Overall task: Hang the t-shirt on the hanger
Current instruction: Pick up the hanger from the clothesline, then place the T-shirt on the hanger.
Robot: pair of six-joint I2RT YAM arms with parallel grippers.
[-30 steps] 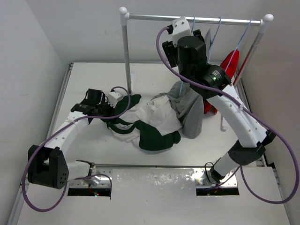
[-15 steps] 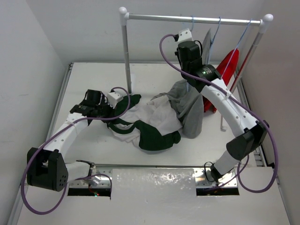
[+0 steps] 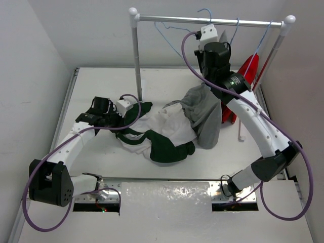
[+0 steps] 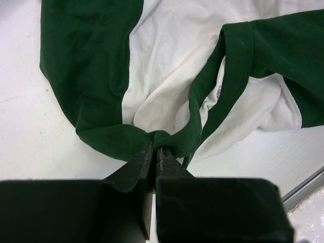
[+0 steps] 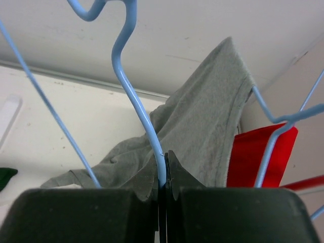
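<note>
Left end effector [image 4: 153, 147]: fingers pressed together on a fold of dark green ribbed edging of the t-shirt [image 3: 163, 126], low over the tabletop [image 3: 101, 81]. The t-shirt lies crumpled on the tabletop near its middle, with white panels uppermost and green parts at its left and near edges. Its right side touches or slips under the grey garment [image 3: 205, 114]. Right end effector [image 5: 163, 167]: raised close under the rack rail [image 3: 167, 19], clenched on the thin light-blue wire of the hanger [image 5: 144, 119], just below the bend leading to the hook. The hanger carries no cloth. Its frame slants down to the left of the end effector in the top view, and its hook shows at rail height. Cannot tell whether the hook bears on the rail. The grey garment droops from its own hanger onto the tabletop. The red garment [image 3: 248, 68] hangs at the right end of the rail, beside the rack's right post.
</note>
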